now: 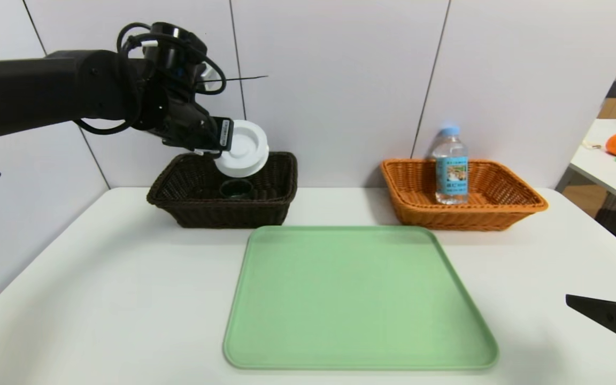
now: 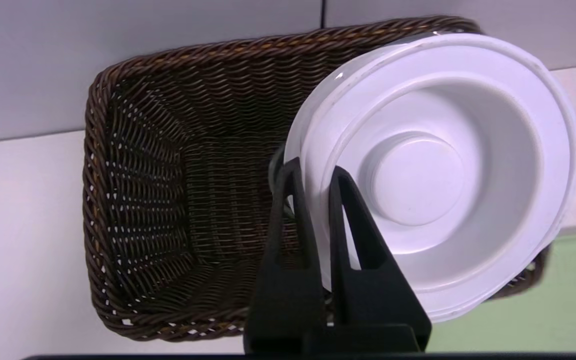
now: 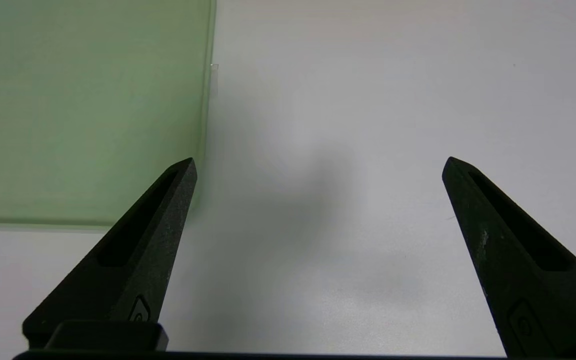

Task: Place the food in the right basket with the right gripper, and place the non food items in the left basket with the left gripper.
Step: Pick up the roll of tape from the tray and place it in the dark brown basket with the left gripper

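Above the dark brown wicker basket (image 1: 222, 211), the left gripper (image 2: 313, 167) has its jaws pinched narrow on the rim of the round white plastic lid (image 1: 244, 148), which hangs tilted with its ringed face showing. Beneath the lid, the small glass cup (image 1: 236, 188) sits inside that same basket, partly hidden. Well apart, on the other side of the white tabletop (image 1: 142, 299), the clear water bottle (image 1: 451, 166) with its light-blue cap and blue pictured label stands upright in the orange-tan wicker basket (image 1: 463, 218), rising higher than the rim. Nearer than both baskets, between them and the front, lies the green rectangular tray (image 1: 359, 299). Over the tabletop at the right of the tray, the right gripper (image 3: 320, 167) hovers with its jaws spread wide and nothing between them
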You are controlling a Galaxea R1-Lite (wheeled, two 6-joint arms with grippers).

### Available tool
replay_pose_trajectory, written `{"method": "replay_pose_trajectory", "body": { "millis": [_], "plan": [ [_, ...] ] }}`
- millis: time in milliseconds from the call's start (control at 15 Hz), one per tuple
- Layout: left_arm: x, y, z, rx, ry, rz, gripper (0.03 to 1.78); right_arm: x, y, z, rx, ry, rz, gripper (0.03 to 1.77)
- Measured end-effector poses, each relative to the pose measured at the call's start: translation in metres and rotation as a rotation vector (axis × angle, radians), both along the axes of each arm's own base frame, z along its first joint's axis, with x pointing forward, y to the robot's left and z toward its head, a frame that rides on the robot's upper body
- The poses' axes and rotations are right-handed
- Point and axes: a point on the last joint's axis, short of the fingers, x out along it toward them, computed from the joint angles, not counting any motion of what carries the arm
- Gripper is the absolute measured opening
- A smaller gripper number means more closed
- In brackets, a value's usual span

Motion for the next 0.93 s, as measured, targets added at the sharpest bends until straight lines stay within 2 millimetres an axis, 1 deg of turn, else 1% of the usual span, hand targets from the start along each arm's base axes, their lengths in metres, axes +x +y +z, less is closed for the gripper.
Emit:
{"method": "replay_pose_trajectory", "body": {
  "millis": [267,467,600,933],
  "plan": [
    [0.024,0.007,-0.024,0.007,0.027,0.034,0.11,0.000,0.000,0.000,-0.001,0.002,-0.001,1.69],
    [0.034,0.004,-0.041,0.014,0.055,0.036,0.11,0.000,0.000,-0.001,-0.002,0.003,-0.003,1.69],
    [0.037,0.003,-0.046,0.017,0.066,0.036,0.11,0.000,0.000,-0.001,-0.001,0.005,-0.003,1.69],
    [0.039,-0.005,-0.051,0.017,0.065,0.019,0.11,-0.001,0.000,-0.001,-0.002,0.007,-0.002,1.69]
  ]
}}
